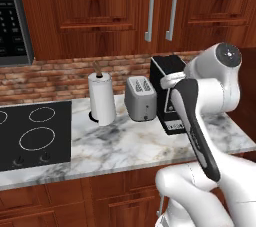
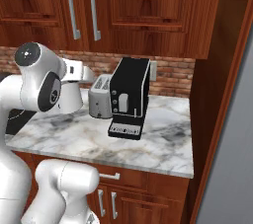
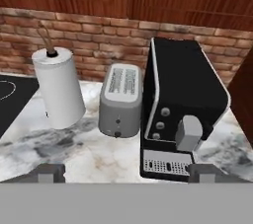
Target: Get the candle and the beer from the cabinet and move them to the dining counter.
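Observation:
The cabinet [image 1: 125,6] hangs above the counter, its reddish-brown doors shut, and two long silver bar handles [image 1: 150,9] stand side by side; it is also in the right base view [image 2: 113,6]. The candle and the beer are hidden. The dining counter is out of view. My gripper [image 3: 127,172] is open: its two dark fingertips [image 3: 49,172] stand far apart with nothing between them. It hovers in front of the toaster and coffee machine, well below the cabinet doors. The hand [image 1: 172,80] is raised over the counter.
On the marble counter [image 1: 125,146] stand a paper towel roll [image 1: 101,98], a grey toaster [image 1: 140,98] and a black coffee machine [image 2: 129,97]. A black cooktop [image 1: 32,133] lies to the left, and a microwave [image 1: 12,18] hangs above it. A tall wooden panel [image 2: 217,80] closes the right side.

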Controlling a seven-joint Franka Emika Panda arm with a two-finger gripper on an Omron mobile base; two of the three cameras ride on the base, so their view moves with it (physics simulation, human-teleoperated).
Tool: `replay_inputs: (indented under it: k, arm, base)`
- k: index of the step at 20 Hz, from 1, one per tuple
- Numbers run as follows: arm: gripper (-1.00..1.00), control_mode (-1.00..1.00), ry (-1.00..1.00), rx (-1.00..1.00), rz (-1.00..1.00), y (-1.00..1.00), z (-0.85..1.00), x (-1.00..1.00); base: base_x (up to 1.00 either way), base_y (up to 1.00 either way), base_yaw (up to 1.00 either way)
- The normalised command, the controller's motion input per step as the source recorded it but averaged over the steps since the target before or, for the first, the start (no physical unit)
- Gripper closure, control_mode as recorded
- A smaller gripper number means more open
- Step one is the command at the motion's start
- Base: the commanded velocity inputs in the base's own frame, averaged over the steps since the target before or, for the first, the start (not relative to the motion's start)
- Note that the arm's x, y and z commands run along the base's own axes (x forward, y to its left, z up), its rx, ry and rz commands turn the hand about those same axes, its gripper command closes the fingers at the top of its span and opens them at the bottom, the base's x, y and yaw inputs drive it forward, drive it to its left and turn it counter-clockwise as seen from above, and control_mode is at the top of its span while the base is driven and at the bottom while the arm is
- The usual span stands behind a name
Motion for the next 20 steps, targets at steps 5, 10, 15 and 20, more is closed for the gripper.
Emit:
replay_inputs:
  k: [5,10,15,20]
  arm:
    - [-1.00,-1.00,-0.35,0.00,0.00,-0.11,0.60,-0.08]
    - [-1.00,-1.00,-0.27,0.00,0.00,-0.15,0.63,0.00]
    - [-1.00,-1.00,-0.24,0.01,0.00,-0.05,0.59,0.05]
    - [-1.00,-1.00,-0.17,0.02,-0.02,0.00,0.42,0.30]
  base:
    - [0.00,0.00,0.00]
    - [0.00,0.00,0.00]
    - [0.00,0.00,0.00]
    - [0.00,0.00,0.00]
